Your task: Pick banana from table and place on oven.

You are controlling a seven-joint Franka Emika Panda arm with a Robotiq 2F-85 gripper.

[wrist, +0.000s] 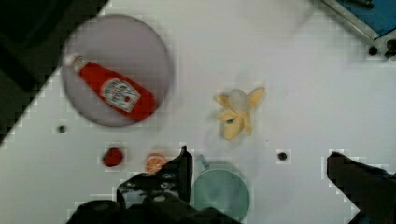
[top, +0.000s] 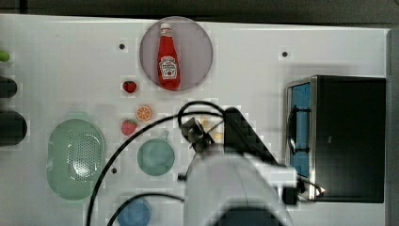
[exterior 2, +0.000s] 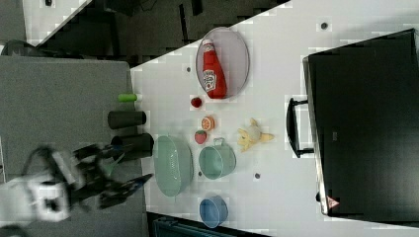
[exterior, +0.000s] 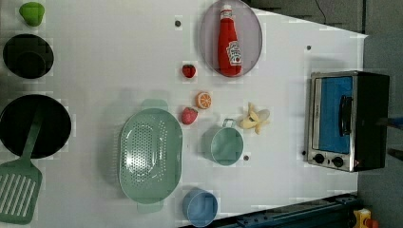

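While the gripper (wrist: pixel 257 163) hangs above the counter (exterior: pixel 119 57) with its jaws spread wide and nothing between them, I see the banana (exterior: pixel 255 119) lying on the white surface, peel flaps splayed. In the left view it sits just right of the small green cup (exterior: pixel 226 145), between that cup and the oven (exterior: pixel 349 119), apart from both. The oven stands at the left view's right edge, glass door facing the banana, its black top bare in the right view. In the wrist view the banana (wrist: pixel 238 112) lies beyond the fingertips (wrist: pixel 184 163), untouched. A ketchup bottle (exterior: pixel 229 40) rests on a grey plate (exterior: pixel 209 28) farther off, with an orange slice (exterior: pixel 203 100) and two strawberries (exterior: pixel 189 115) to the banana's left in the left view.
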